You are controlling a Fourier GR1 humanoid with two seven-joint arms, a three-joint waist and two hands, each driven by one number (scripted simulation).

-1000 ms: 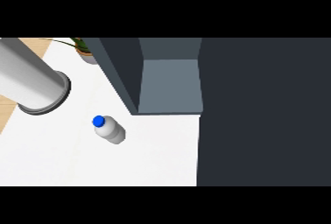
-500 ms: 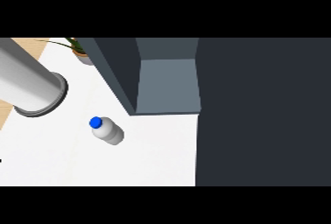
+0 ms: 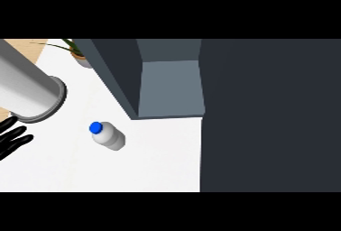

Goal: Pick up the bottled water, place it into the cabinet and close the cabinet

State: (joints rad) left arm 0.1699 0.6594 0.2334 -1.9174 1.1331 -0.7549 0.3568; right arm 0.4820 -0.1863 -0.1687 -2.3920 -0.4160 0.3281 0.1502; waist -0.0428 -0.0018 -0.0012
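On the white desk, left of centre, stands the small clear plastic water bottle with a blue cap, free of any hand; no label text is readable on it. Just above and to its right rises the dark grey cabinet, its lighter grey face turned toward the bottle. At the left edge, the black left hand shows below a grey cylindrical object, fingers straight and spread, holding nothing, well apart from the bottle. A potted green plant sits at the upper left behind the cabinet's corner.
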